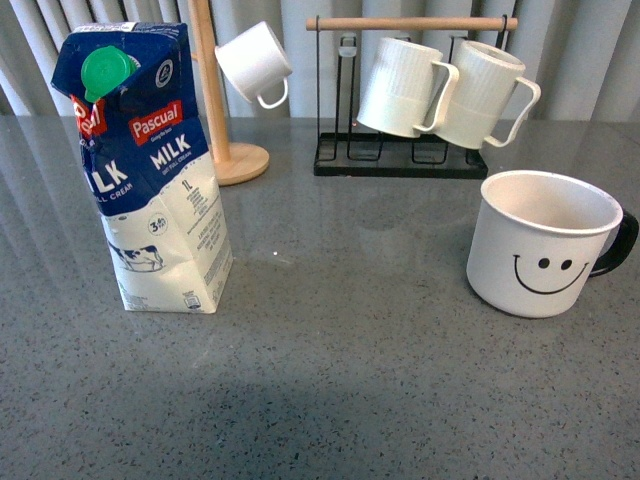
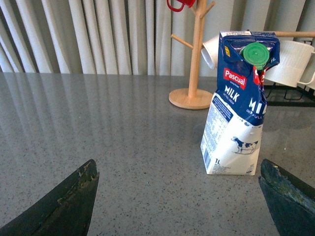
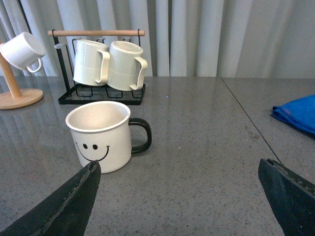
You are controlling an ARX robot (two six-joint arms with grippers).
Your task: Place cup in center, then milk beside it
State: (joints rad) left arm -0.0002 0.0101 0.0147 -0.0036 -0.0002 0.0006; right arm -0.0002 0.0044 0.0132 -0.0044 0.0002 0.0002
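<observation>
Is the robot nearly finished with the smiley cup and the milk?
Not started. The cup sits at the right, the milk at the left. The left claw and right claw are open, holding nothing. Left to do: cup to the centre, then milk beside it.

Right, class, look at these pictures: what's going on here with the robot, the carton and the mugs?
Nothing is being handled yet. The smiley cup stands on the right of the table and the milk carton stands upright on the left; neither is in the middle. The left end effector faces the milk carton and the right end effector faces the smiley cup. Both are open and hold nothing.
</observation>
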